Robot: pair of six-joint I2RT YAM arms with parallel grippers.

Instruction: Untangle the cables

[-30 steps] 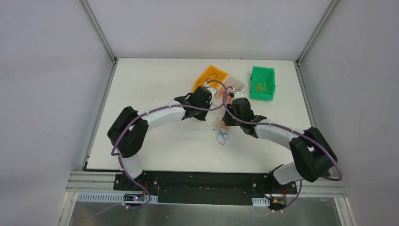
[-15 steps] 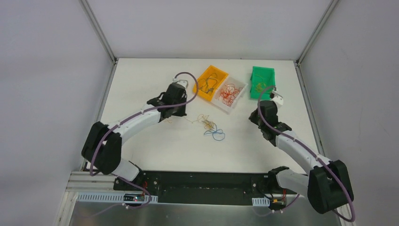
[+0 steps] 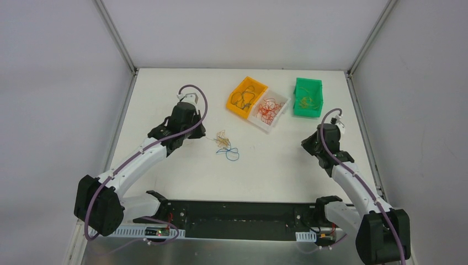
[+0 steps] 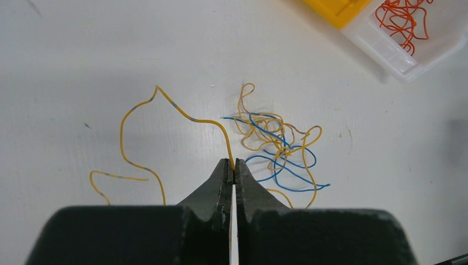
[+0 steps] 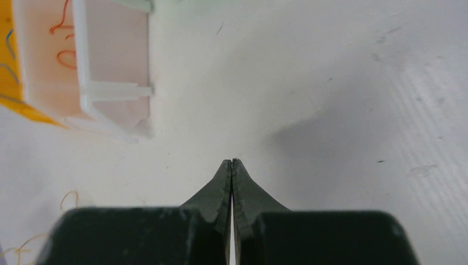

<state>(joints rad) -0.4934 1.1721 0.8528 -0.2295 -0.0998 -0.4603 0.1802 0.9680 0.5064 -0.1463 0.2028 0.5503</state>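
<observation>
**Desk:** Where are the cables sitting?

**Me:** The cables [image 3: 227,147] are a small loose clump on the table [image 3: 276,176], near its middle and a little toward the left edge. From the left wrist I see yellow and blue strands wound through each other.

**Desk:** What are your left fingers doing?

**Me:** The left fingers [image 4: 225,175] are clenched on one yellow cable [image 4: 194,119], pinched right at their tips. From the pinch it arcs away toward the left edge, peaks, then loops back across bare table. It lies clear of the clump, apart from one spot near the pinch where I can't tell whether the two touch.

**Desk:** And the right side?

**Me:** The right fingers [image 5: 226,178] are pressed together with nothing between them. They hover over bare table near the right edge, well apart from the clump.

**Desk:** Where are the bins?

**Me:** Three sit toward the far edge. The orange bin [image 3: 256,81] touches the clear bin [image 4: 397,61], both angled. The green bin [image 3: 307,81] stands just beside them, nearer the far right corner. Red cables [image 4: 405,19] lie curled inside the clear one. I can also see thin strands in the other two bins, dark in the orange one and yellow in the green one.
</observation>
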